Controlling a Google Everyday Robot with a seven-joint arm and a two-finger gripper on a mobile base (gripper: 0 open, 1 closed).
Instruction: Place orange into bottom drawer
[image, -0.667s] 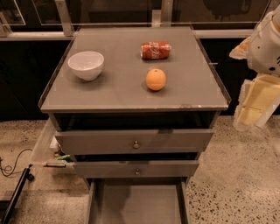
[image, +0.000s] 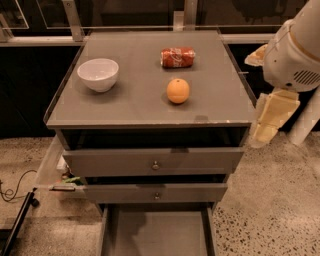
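The orange (image: 178, 91) sits on the grey cabinet top (image: 125, 100), right of centre and just in front of the red soda can (image: 177, 57). The bottom drawer (image: 155, 232) is pulled open at the lower edge of the view, and its flat grey floor shows nothing in it. My gripper (image: 270, 120) hangs off the cabinet's right side, above the top's level and to the right of the orange, with nothing seen in it. The white arm housing (image: 295, 55) is above it.
A white bowl (image: 98, 74) stands at the left of the cabinet top. The two upper drawers (image: 156, 162) with small round knobs are slightly out. A cable and clutter (image: 65, 175) lie on the speckled floor at the left.
My gripper and arm have shifted a little left, closer to the cabinet's right side. The orange, can and bowl have not moved.
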